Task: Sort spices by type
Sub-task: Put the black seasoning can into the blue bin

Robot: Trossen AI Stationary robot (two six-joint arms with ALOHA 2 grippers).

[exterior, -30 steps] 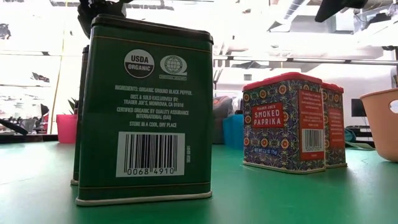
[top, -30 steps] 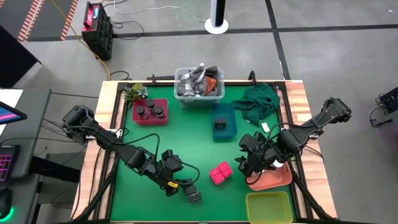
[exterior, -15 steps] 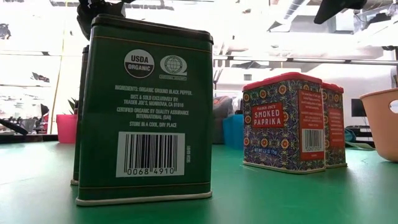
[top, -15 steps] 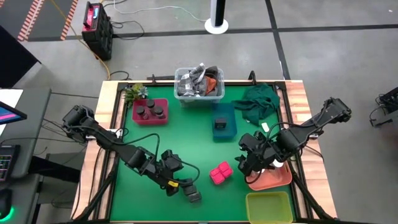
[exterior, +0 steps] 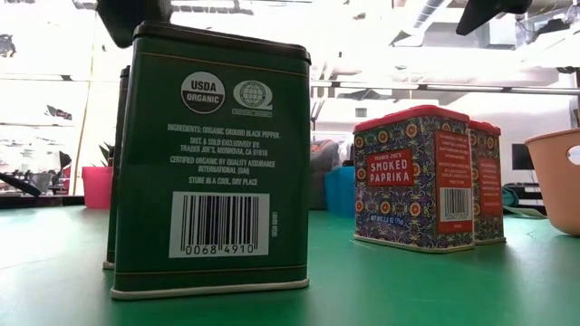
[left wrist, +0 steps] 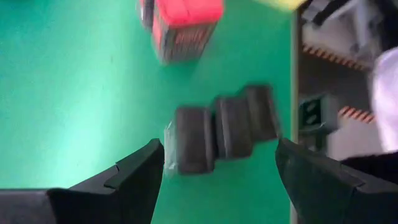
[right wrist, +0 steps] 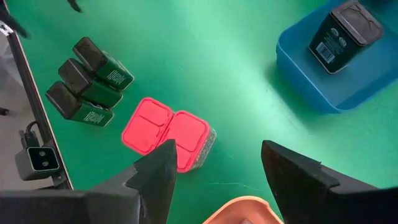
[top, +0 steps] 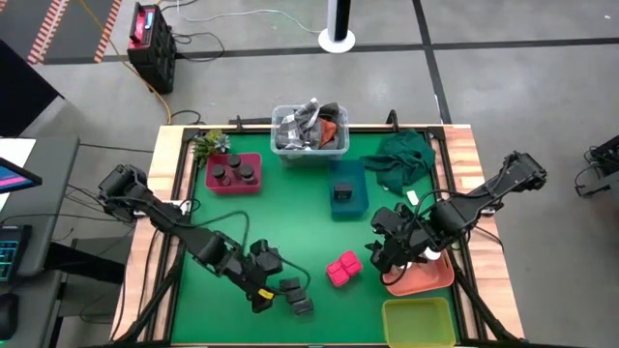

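Green felt worktop (top: 290,222), sorting looks partway done. Pink tray (top: 233,174) at the far left holds three dark round jars (top: 234,173), so that type seems sorted. Blue tray (top: 348,189) near centre holds one black pepper tin (top: 344,192). Three more black pepper tins (right wrist: 87,82) stand in a row near the front edge, touching each other, not in any tray. Two red-lidded paprika tins (top: 340,270) stand side by side, touching, just right of them, also loose. Orange tray at the front right has something white-topped in it, yellow tray there looks empty as far as I can see.

Left gripper (top: 266,286) w/ fingers spread wide, holding nothing, hovers just beside the pepper row; judging by aim, the nearest tin is the next pick. Right gripper (top: 385,253) also wide and empty, waits by the orange tray.

Left to do, prob: 3 pepper tins to blue, 2 paprika to a free tray.
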